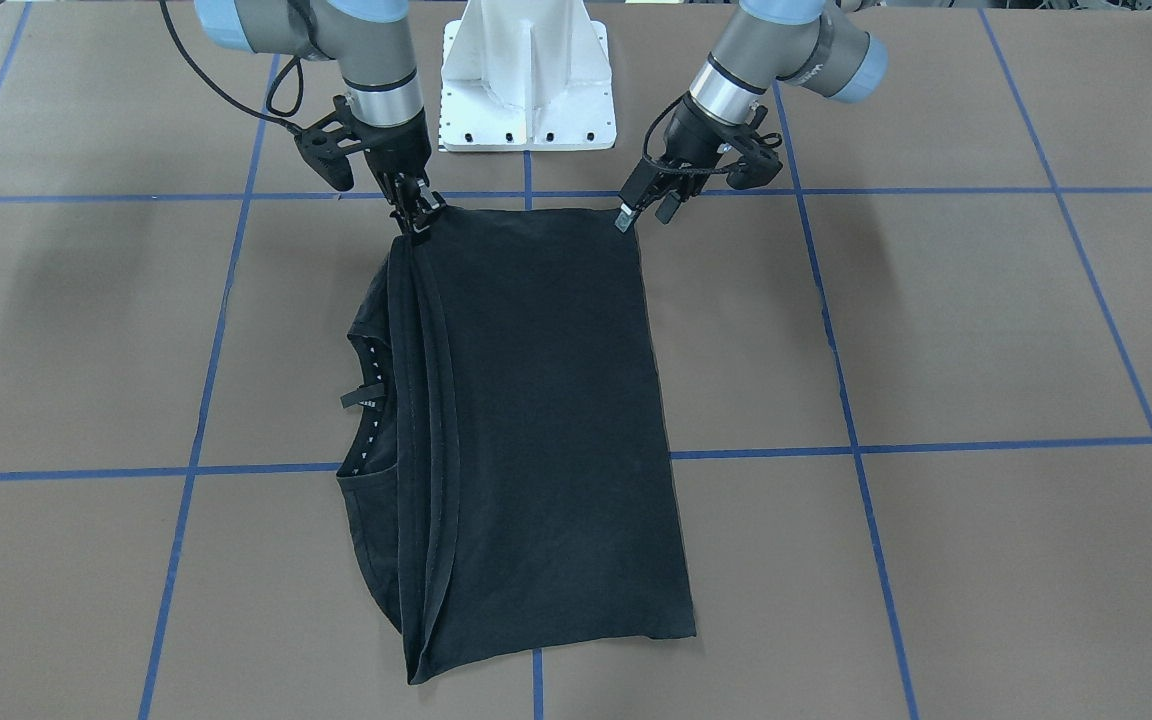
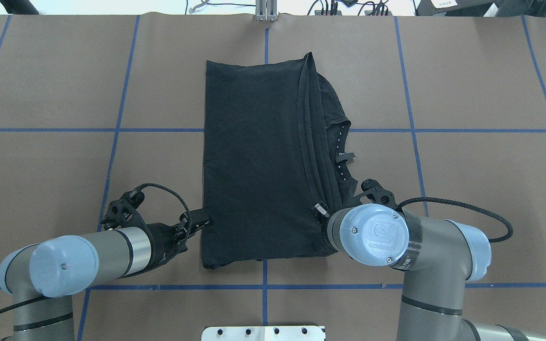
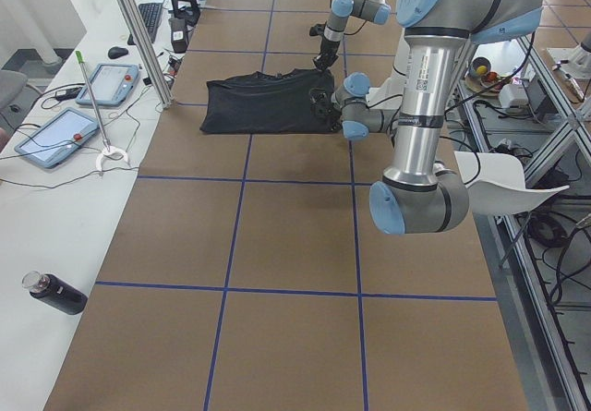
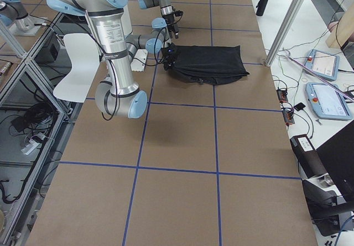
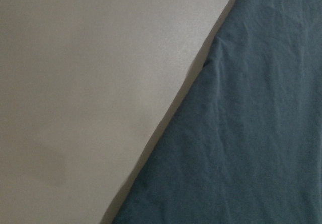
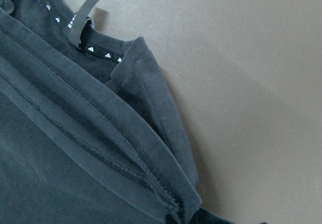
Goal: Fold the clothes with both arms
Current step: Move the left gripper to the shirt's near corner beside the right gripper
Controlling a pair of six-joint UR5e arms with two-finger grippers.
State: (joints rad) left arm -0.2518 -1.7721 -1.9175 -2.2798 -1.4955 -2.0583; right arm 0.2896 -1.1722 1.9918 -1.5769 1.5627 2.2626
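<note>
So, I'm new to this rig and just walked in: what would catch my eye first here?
The black T-shirt, folded into a long rectangle in the middle of the brown table, with its collar and layered hems showing along the robot's right side. Then, at its edge nearest the robot, the right gripper pinches one corner and the left gripper sits open at the other.

Table (image 1: 936, 330) open both sides of shirt (image 1: 546, 420), pedestal (image 1: 526, 90) nr its robot-side edge

Folded black T-shirt (image 2: 254, 156) on table (image 2: 40, 166), left claw (image 2: 205, 220) at its edge
</note>
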